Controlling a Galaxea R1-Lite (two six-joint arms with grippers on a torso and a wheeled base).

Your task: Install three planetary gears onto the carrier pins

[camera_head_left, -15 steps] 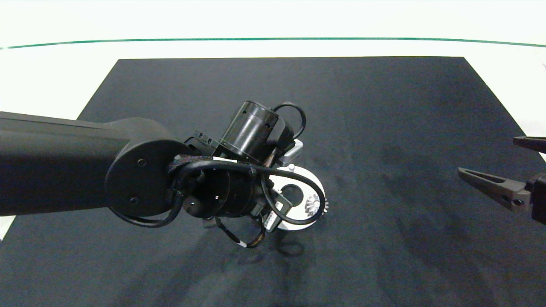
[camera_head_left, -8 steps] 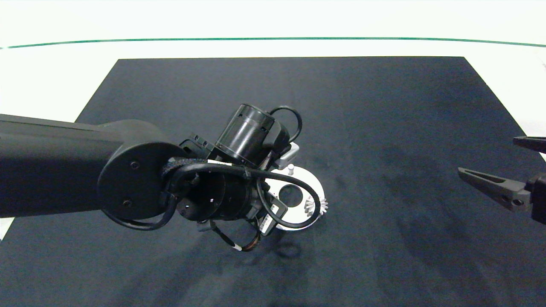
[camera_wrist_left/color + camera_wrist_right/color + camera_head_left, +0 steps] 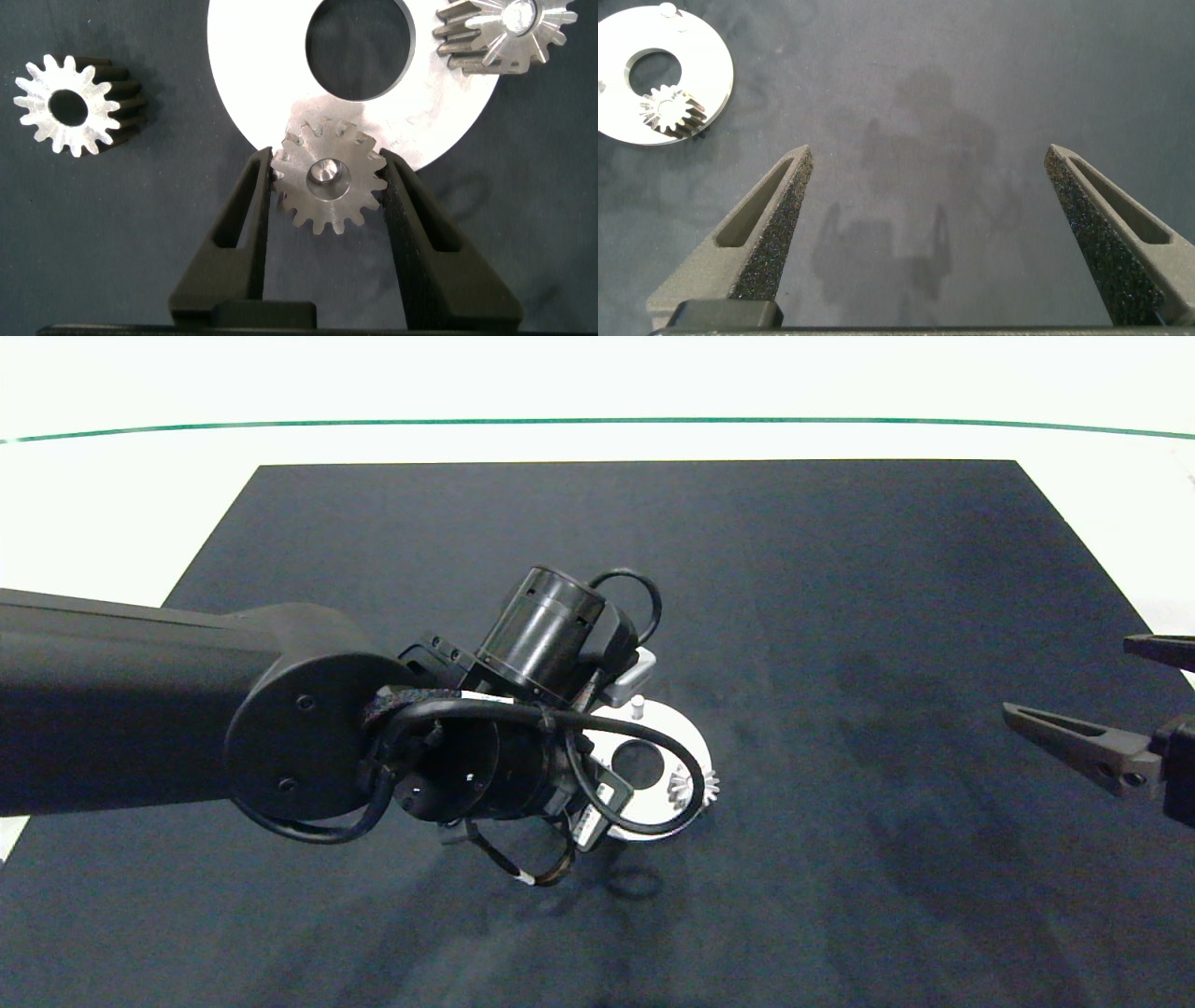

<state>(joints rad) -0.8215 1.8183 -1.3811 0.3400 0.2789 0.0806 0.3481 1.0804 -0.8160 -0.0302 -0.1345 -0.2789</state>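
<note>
The white disc [image 3: 252, 65] lies on the dark mat. My left gripper [image 3: 327, 159] is shut on a planetary gear [image 3: 329, 182] at the disc's edge, and a carrier pin's tip shows in that gear's centre hole. A second gear [image 3: 505, 33] sits on another pin. The third gear [image 3: 70, 103] lies loose on the mat beside the disc, its hole empty. In the head view the left arm covers much of the disc [image 3: 686, 733]; one bare pin [image 3: 638, 707] and one seated gear [image 3: 693, 788] show. My right gripper [image 3: 1069, 677] hangs open at the right edge.
A black mat [image 3: 840, 569] covers the white table, with a green line [image 3: 597, 421] along the far side. The right wrist view shows the disc [image 3: 705, 56] far off and bare mat between the open right fingers [image 3: 775, 205].
The left wrist drifted slightly left, then back right, staying over the disc. The disc and its seated gear shifted a little with it. The right arm has not moved.
</note>
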